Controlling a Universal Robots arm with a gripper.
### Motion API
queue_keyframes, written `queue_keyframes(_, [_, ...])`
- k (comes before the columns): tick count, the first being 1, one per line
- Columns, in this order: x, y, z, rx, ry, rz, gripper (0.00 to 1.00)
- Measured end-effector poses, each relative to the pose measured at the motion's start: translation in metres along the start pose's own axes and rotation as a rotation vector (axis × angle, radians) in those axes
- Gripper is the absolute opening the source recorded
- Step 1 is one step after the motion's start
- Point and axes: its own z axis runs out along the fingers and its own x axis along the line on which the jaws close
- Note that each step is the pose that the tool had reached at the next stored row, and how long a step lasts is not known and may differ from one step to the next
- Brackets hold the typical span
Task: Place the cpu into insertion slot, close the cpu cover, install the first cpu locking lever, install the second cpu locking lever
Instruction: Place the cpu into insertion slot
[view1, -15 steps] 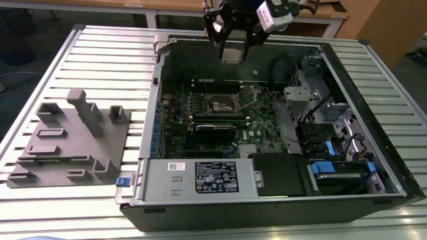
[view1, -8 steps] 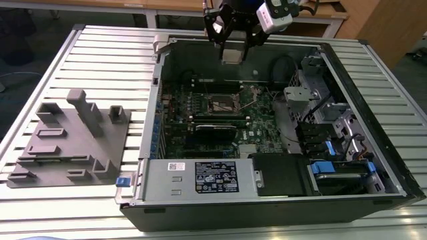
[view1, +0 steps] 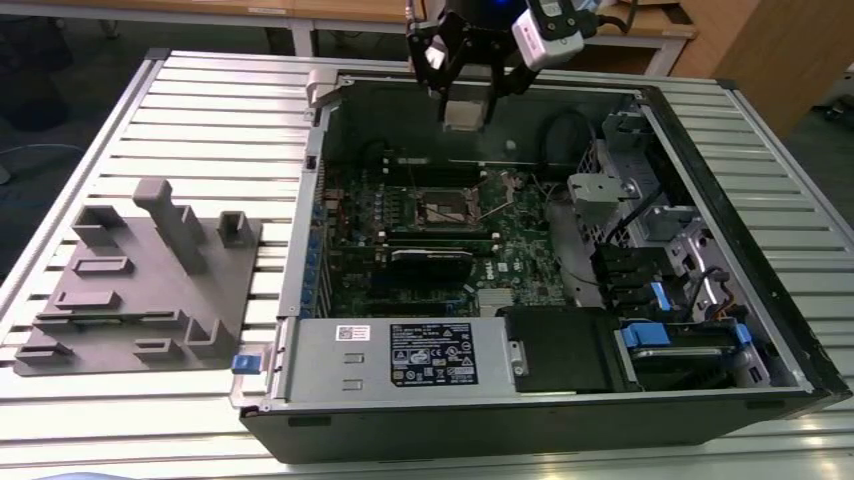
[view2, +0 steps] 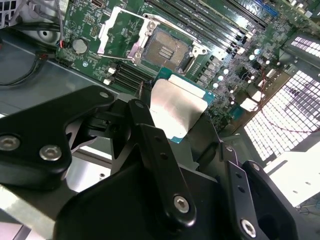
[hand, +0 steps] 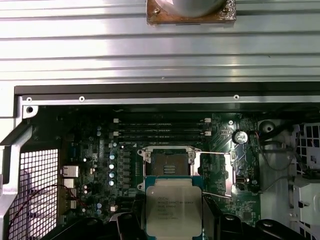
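Observation:
My gripper (view1: 462, 105) hangs above the inside of the open computer case, shut on the cpu (view1: 461, 116), a flat square chip with a silvery top. In both wrist views the cpu (view2: 177, 107) (hand: 173, 205) sits between the black fingers (view2: 150, 135), well above the green motherboard. The insertion slot (view1: 445, 209) (view2: 165, 50) (hand: 169, 165) lies bare below it, its dark centre showing. The cpu cover (view2: 117, 30) (hand: 216, 172) is swung open, lying beside the slot.
The case walls (view1: 310, 210) ring the motherboard. A power supply (view1: 400, 355) fills the near end and drive bays with cables (view1: 661, 290) line the exterior view's right. A grey fixture block (view1: 134, 290) rests on the ribbed table at the left.

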Motion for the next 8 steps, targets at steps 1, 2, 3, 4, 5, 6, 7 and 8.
queue_keyframes(1, [0.0, -0.0001, 0.0008, 0.0012, 0.0, 0.0, 0.54])
queue_keyframes(2, [-0.0001, -0.0002, 0.0017, 0.0022, 0.0, 0.0, 0.54])
queue_keyframes(3, [-0.0001, -0.0002, 0.0022, 0.0025, 0.0, 0.0, 0.54])
queue_keyframes(4, [-0.0001, -0.0002, 0.0022, 0.0027, 0.0, 0.0, 0.54])
queue_keyframes(5, [-0.0001, -0.0002, 0.0022, 0.0027, 0.0, 0.0, 0.54])
queue_keyframes(6, [0.0, -0.0002, 0.0022, 0.0028, 0.0, 0.0, 0.54])
queue_keyframes(7, [-0.0001, -0.0002, 0.0026, 0.0025, -0.0001, 0.0, 0.54])
queue_keyframes(8, [-0.0001, -0.0003, 0.0034, 0.0023, -0.0002, 0.0, 0.54])
